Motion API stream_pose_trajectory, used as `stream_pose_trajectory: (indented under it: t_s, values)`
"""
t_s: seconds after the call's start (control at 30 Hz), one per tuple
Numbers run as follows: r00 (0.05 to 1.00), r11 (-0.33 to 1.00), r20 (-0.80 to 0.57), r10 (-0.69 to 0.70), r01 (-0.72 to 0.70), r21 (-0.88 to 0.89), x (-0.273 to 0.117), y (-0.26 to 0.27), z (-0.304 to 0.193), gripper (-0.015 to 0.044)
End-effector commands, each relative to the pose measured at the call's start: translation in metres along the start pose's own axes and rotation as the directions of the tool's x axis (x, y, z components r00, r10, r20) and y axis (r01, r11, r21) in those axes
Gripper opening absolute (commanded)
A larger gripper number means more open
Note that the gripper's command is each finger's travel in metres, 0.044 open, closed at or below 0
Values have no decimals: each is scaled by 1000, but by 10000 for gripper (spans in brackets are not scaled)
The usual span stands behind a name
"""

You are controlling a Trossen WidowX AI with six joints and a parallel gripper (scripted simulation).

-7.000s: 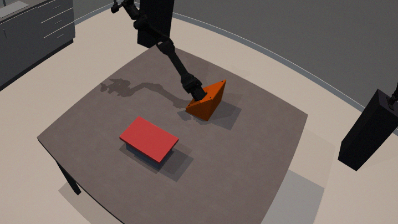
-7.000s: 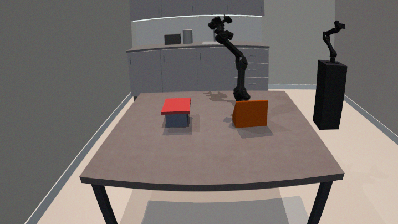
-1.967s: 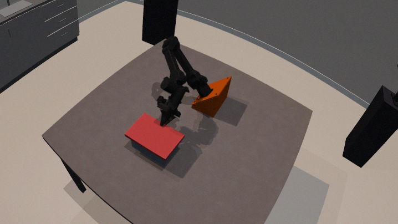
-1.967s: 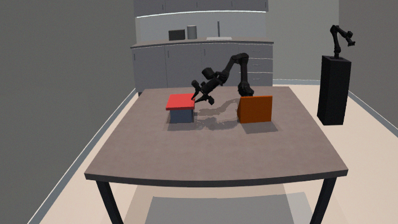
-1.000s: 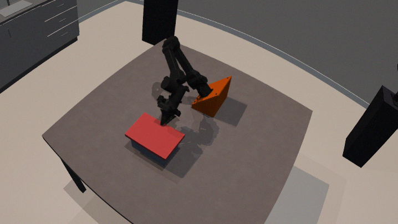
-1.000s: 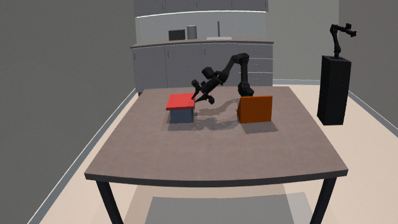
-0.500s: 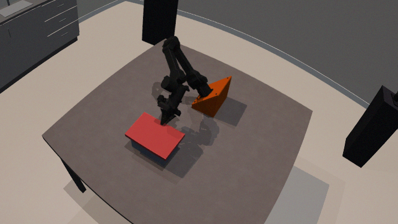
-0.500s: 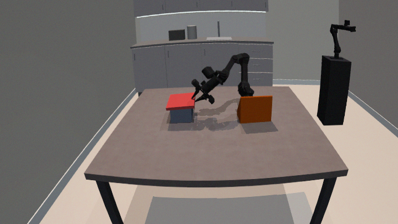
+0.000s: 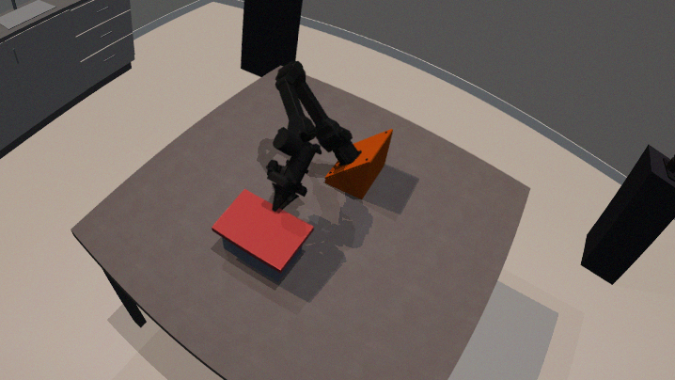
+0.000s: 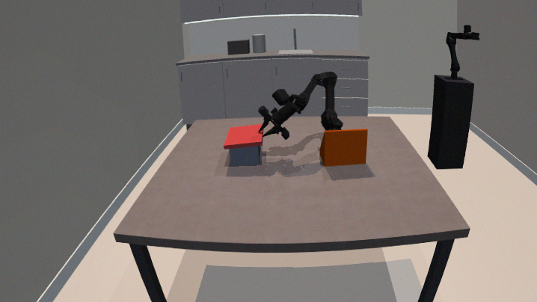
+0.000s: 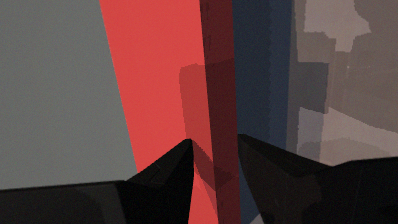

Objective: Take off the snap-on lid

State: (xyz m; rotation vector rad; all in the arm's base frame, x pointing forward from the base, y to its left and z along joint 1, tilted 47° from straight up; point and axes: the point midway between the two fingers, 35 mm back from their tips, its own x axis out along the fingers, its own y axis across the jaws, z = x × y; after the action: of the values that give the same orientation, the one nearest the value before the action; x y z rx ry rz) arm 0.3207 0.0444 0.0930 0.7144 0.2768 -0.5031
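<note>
1. Snap-on lid (image 9: 259, 231) (image 10: 244, 135) (image 11: 160, 65), red, its plain top face upward, is over the blue-grey storage box (image 9: 255, 261) (image 10: 244, 155) (image 11: 262, 75), on the left part of the table (image 9: 377, 307) (image 10: 292, 202) (image 11: 370, 80) in the exterior view.
2. Its right edge looks slightly higher than its left there – I take this as the first lift of a prying move, though whether the snap has let go on any side I cannot tell.
3. The gripper (image 9: 275, 210) (image 10: 261, 134) (image 11: 214, 144) comes in from the right. Its fingers are closed on the lid's right edge, one over the top face and one below the rim, held apart by the lid's thickness.
4. Done, as far as the pictures show: the grip on the edge, and perhaps a small part of the loosening. The box stands on the table beneath.
5. Left to do: free the remaining sides, raise the lid well above the box, carry it aside, lower it flat with the same face up, and let go.
6. The likely trouble is the box rising or sliding with the lid – a gradual upward tilt seems safer than a straight tug.
</note>
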Motion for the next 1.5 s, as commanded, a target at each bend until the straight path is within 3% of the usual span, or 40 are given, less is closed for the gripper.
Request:
stream_pose_trajectory:
  t_s: [0.0, 1.47]
  values:
    - [1000, 1000, 0, 2, -2, 3, -1, 1, 0, 0]
    - [1000, 1000, 0, 2, -2, 0, -2, 5, 0, 0]
